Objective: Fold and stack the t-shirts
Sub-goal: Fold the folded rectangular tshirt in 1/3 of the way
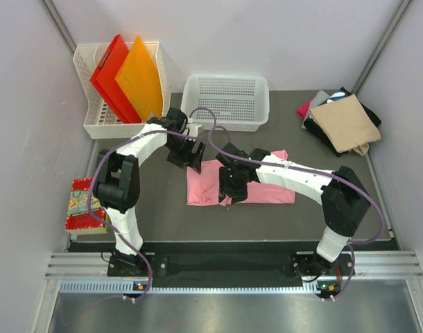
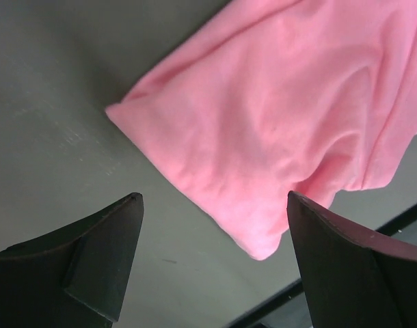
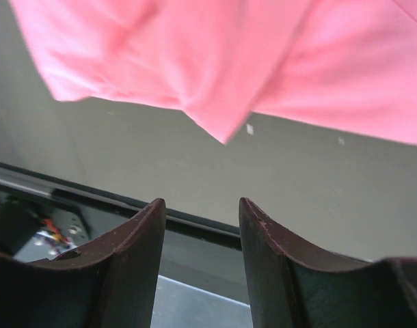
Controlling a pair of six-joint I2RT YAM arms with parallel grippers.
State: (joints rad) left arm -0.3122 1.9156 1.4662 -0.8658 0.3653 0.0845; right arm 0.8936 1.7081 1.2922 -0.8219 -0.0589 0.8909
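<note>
Pink t-shirt (image 1: 204,189): lies in the middle of the surface (image 1: 163,225), between the two arms, as a wide band running left to right; it is well apart from the stack

Its fold: judged partly made; the cloth is doubled over in places but rumpled, and in the left wrist view one corner sticks out in a loose point, so the edges are not squared

Stack of t-shirts (image 1: 347,123): sits at the far right corner of the surface, a tan one on top, with black, magenta and grey cloth showing beneath it

Left fingers (image 2: 92,260): spread wide, nothing between them, poised over the bare surface just beside the shirt's left corner

Right fingers (image 3: 130,266): parted about halfway, holding nothing; the near edge of the pink cloth lies just beyond the tips

White basket (image 1: 225,100): at the far edge, behind the pink shirt, with no cloth in it that can be seen

Rack with red and orange folders (image 1: 121,76): far left corner, no part of the job

Done so far: several shirts appear folded and piled

Left to do: tidy and finish folding the pink shirt, then carry it to the top of the stack; neither arm has a grip on it at present
</note>
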